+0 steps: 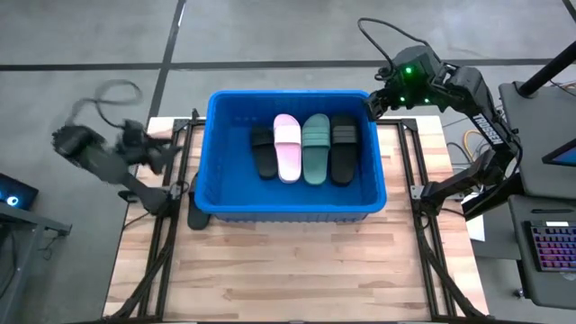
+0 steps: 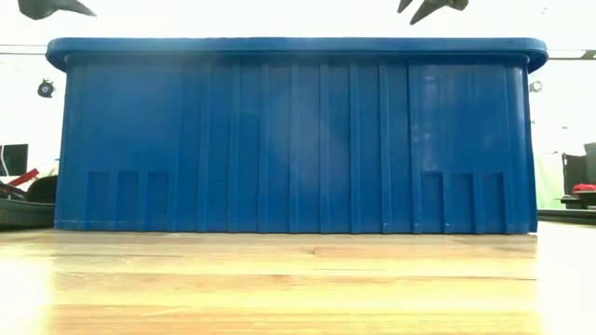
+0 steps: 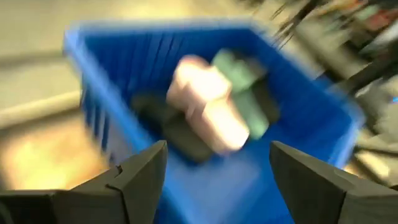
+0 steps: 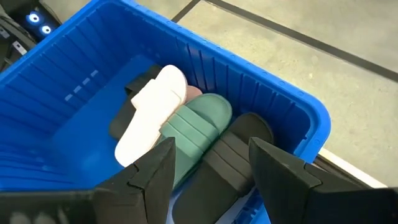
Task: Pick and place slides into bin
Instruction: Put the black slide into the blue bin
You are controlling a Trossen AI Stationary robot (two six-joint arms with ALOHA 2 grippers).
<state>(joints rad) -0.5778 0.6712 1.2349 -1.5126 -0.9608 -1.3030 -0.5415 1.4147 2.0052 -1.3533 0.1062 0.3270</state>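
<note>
From where I am standing, the near stretch of the wooden table [image 1: 297, 270] is lying bare in front of me; one black sandal is showing on the boards just left of the bin in the overhead view. Just beyond it the bin [image 1: 292, 209] is sitting square in the middle of the table, and the other slides are all lying inside it, side by side on its floor: a short black slide [image 1: 263, 151] nearest the left arm, then the light pink slide [image 1: 288, 147], the green slide [image 1: 316, 148] and a second black slide [image 1: 344, 148] toward the right arm; the pink one is looking as if it is resting partly over its neighbours, judging by the right wrist view.

Off the bin's left wall, out past the table's edge, the left gripper [image 3: 217, 180] is hanging with its fingers spread wide and nothing between them; it is pointing at the bin. Farther back, above the bin's far right corner, the right gripper [image 4: 211, 171] is hovering with its fingers likewise parted and empty, looking down on the sandals.

My reading is that the job is not looking finished yet; one black slide appears to be left to pick up, as far as I can see from these angles.
</note>
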